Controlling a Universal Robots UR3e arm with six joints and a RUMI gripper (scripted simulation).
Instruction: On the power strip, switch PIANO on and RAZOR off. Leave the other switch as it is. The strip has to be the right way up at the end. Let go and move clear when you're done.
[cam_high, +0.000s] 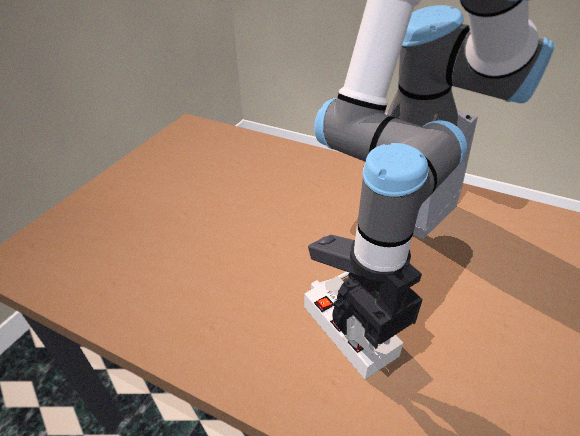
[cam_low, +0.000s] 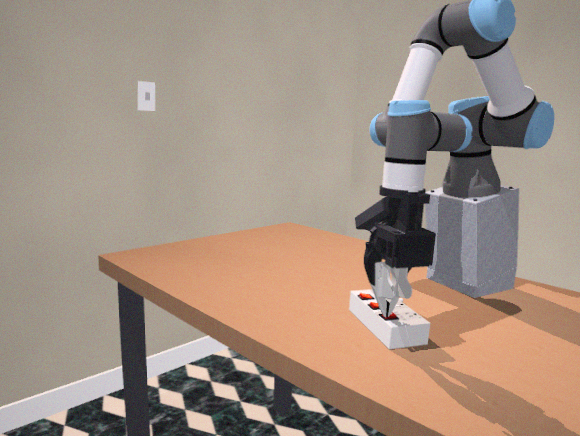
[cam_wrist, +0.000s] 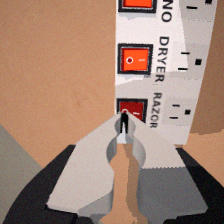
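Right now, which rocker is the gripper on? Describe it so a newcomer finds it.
On the wooden table, find the white power strip in front of the arm's grey pedestal. The RAZOR switch is the end one of three red rockers, darker than its bright neighbour DRYER, with the shut gripper tips on it.

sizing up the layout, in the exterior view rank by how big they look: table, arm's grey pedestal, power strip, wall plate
1. table
2. grey pedestal
3. power strip
4. wall plate, though it hangs farther from the camera, so its true size against the strip is unsure
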